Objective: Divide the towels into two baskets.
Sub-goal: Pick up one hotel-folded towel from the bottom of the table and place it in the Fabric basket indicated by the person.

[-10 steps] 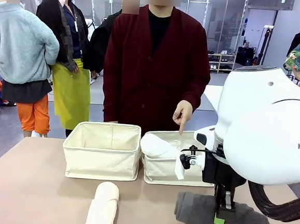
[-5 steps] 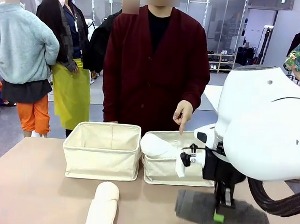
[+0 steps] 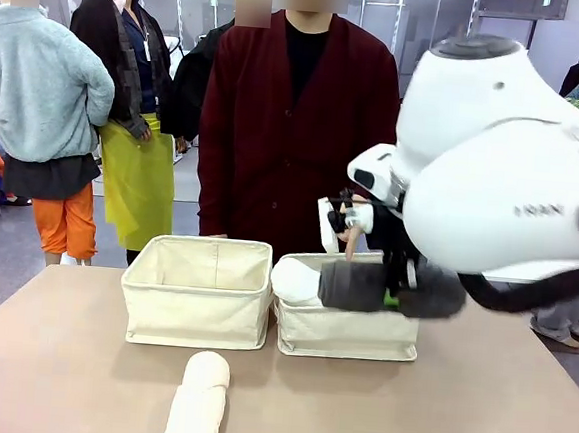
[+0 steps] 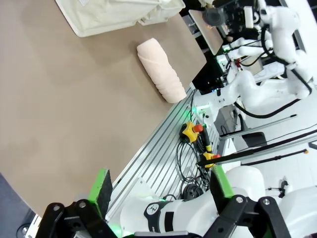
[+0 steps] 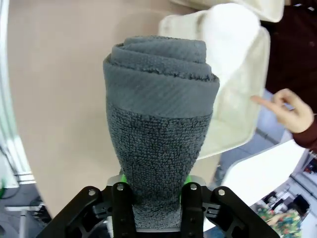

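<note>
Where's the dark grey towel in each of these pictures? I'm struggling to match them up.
Front view: dark grey towel right of centre, held up near the right basket.
Right wrist view: centre, rising from the right gripper's jaws.
Left wrist view: cannot tell for sure.
Shared landmark: the white towel in that basket.

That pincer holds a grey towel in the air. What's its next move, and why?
Probably move the dark grey towel over the right basket and lower it in. The right pincer grips it off the table near that basket, where the person's hand points.
</note>
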